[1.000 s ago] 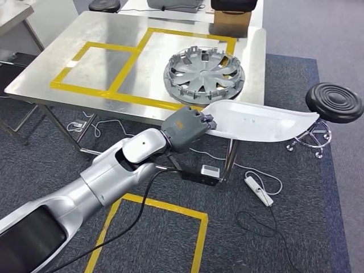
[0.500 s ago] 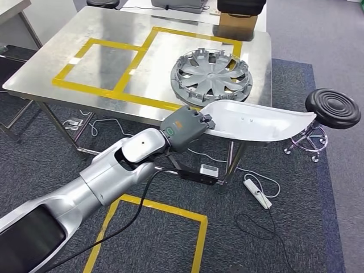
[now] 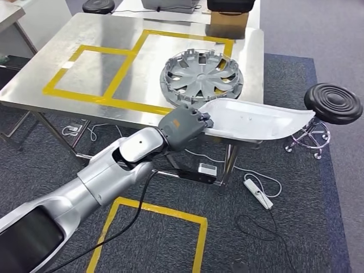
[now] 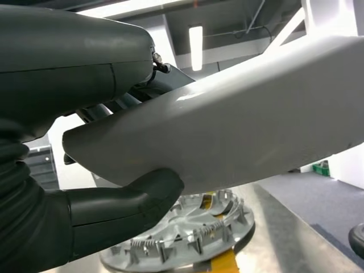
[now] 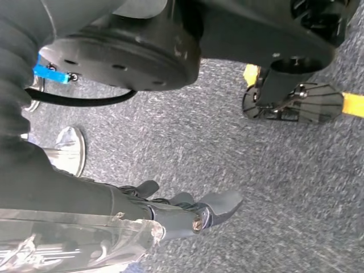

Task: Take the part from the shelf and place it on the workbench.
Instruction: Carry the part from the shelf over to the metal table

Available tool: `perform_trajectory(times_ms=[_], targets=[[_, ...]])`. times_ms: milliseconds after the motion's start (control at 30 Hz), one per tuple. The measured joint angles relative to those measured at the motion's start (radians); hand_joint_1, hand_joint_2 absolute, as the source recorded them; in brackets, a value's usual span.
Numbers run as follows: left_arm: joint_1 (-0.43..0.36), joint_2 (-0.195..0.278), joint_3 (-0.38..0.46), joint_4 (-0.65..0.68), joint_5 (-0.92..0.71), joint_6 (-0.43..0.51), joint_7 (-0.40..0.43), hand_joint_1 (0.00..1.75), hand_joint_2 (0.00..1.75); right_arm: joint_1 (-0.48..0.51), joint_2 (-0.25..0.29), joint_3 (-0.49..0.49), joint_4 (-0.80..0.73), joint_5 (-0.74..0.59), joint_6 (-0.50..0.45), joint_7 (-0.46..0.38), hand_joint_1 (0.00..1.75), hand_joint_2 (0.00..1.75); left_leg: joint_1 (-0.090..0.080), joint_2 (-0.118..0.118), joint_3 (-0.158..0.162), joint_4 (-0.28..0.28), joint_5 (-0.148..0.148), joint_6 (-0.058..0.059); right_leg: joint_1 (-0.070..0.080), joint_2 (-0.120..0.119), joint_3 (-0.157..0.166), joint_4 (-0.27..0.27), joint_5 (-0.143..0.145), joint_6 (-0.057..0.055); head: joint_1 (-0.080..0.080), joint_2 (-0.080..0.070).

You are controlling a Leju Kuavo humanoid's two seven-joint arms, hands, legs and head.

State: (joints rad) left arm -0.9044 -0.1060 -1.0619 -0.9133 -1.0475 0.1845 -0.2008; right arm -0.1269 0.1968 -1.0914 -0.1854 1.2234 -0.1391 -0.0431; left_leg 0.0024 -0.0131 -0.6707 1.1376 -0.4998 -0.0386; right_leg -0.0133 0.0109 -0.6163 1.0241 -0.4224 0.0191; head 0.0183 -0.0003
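White part's [image 3: 257, 119] gripped end hidden by left hand [image 3: 183, 126].

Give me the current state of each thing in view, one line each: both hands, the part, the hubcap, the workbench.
Left hand: grips the near end of the long white part.
Long white part: held level in the air, over the workbench edge, not set down.
Hubcap: lies inner side up on the workbench.
Workbench: marked with yellow tape squares.
Right hand: hangs over the carpet, holds nothing.

Pale silver-white part [image 3: 257, 119], grey hubcap [image 3: 202, 77], yellow-taped steel workbench [image 3: 107, 57], possibly blue-edged carpet [image 3: 330, 187]
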Motion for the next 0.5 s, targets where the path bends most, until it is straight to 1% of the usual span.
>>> perform_trajectory(times_ms=[33,67,100,133,167,200,233,267,300,333,400,433,467,500], targets=[[0.001,0.001,0.000,0.000,0.000,0.000,0.000,1.75,1.75,0.000,0.000,0.000,0.000,0.000,0.001,0.000,0.00,1.75,0.000,0.000,-0.040,0.070,-0.024,-0.002,0.000,-0.001,0.002,0.000,-0.002,-0.003,-0.001,0.000],[0.003,0.002,0.000,0.000,0.000,0.000,0.000,1.75,1.75,0.000,0.000,0.000,0.000,0.000,0.001,0.000,0.00,1.75,0.000,0.000,-0.073,0.123,-0.036,-0.002,0.001,-0.001,0.004,0.000,-0.004,-0.005,-0.001,0.000],[0.005,0.003,0.000,0.000,0.000,-0.001,0.000,1.75,1.75,0.001,0.000,0.000,0.000,0.000,0.002,0.000,0.00,1.75,0.000,0.000,-0.091,0.144,-0.029,-0.002,0.001,-0.001,0.007,0.000,-0.007,-0.006,-0.002,0.000],[0.006,0.004,0.000,0.000,0.000,-0.001,0.000,1.75,1.75,0.001,0.000,0.000,0.000,0.000,0.002,0.001,0.00,1.75,0.000,0.000,-0.089,0.126,-0.003,0.000,0.001,0.000,0.010,0.000,-0.009,-0.006,-0.002,0.000],[0.006,0.004,0.000,0.000,0.000,-0.001,0.000,1.75,1.75,0.001,0.000,0.000,0.000,0.000,0.003,0.001,0.00,1.75,0.000,0.001,-0.067,0.073,0.037,0.002,0.001,0.001,0.014,0.000,-0.012,-0.004,-0.002,0.000],[0.005,0.004,0.000,0.000,0.000,-0.002,0.000,1.75,1.75,0.001,0.000,0.000,0.000,0.000,0.004,0.001,0.00,1.75,0.000,0.001,-0.037,0.005,0.076,0.005,0.001,0.002,0.018,0.000,-0.015,-0.001,-0.002,0.000],[0.003,0.003,0.000,0.000,0.000,-0.003,0.000,1.75,1.75,0.000,0.000,0.000,0.000,0.000,0.004,0.001,0.00,1.75,0.000,0.002,-0.006,-0.061,0.101,0.008,0.003,0.004,0.020,0.002,-0.020,0.003,-0.003,0.000],[0.001,0.003,0.000,0.000,0.000,-0.004,0.000,1.75,1.75,0.000,0.000,0.000,0.000,0.001,0.004,0.001,0.00,1.75,0.000,0.002,0.016,-0.107,0.113,0.012,0.005,0.005,0.021,0.003,-0.023,0.008,-0.002,0.000],[0.000,0.002,0.000,0.000,0.000,-0.005,0.000,1.75,1.75,-0.001,0.000,0.000,0.000,0.001,0.004,0.001,0.00,1.75,-0.001,0.001,0.027,-0.131,0.112,0.016,0.007,0.006,0.021,0.002,-0.025,0.012,-0.003,0.000],[-0.001,0.001,0.000,0.000,0.000,-0.006,0.000,1.75,1.75,-0.001,0.000,0.000,0.000,0.001,0.004,0.001,0.00,1.75,-0.002,0.000,0.031,-0.138,0.106,0.022,0.008,0.005,0.022,0.001,-0.027,0.017,-0.002,0.000],[-0.001,0.000,0.000,0.000,0.000,-0.007,0.000,1.75,1.75,-0.001,0.000,0.000,0.000,0.002,0.004,0.001,0.00,1.75,0.000,-0.001,0.034,-0.139,0.104,0.033,0.007,0.003,0.022,0.003,-0.034,0.027,-0.001,0.000],[-0.002,-0.001,0.000,0.000,0.000,-0.007,0.000,1.75,1.75,-0.002,0.000,0.000,0.000,0.002,0.004,0.002,0.00,1.75,0.001,-0.001,0.037,-0.141,0.102,0.039,0.006,0.001,0.014,0.024,-0.047,0.032,0.002,0.000],[-0.003,-0.003,0.000,0.000,0.000,-0.008,0.000,1.75,1.75,-0.003,0.000,0.000,0.000,0.002,0.004,0.002,0.00,1.75,0.003,-0.001,0.041,-0.143,0.100,0.044,0.006,0.000,-0.007,0.067,-0.069,0.036,0.004,0.000],[-0.003,-0.004,0.000,0.000,0.000,-0.008,0.000,1.75,1.75,-0.004,0.000,0.000,0.000,0.002,0.004,0.002,0.00,1.75,0.003,-0.001,0.044,-0.143,0.097,0.048,0.006,-0.001,-0.039,0.131,-0.098,0.038,0.006,0.000]])
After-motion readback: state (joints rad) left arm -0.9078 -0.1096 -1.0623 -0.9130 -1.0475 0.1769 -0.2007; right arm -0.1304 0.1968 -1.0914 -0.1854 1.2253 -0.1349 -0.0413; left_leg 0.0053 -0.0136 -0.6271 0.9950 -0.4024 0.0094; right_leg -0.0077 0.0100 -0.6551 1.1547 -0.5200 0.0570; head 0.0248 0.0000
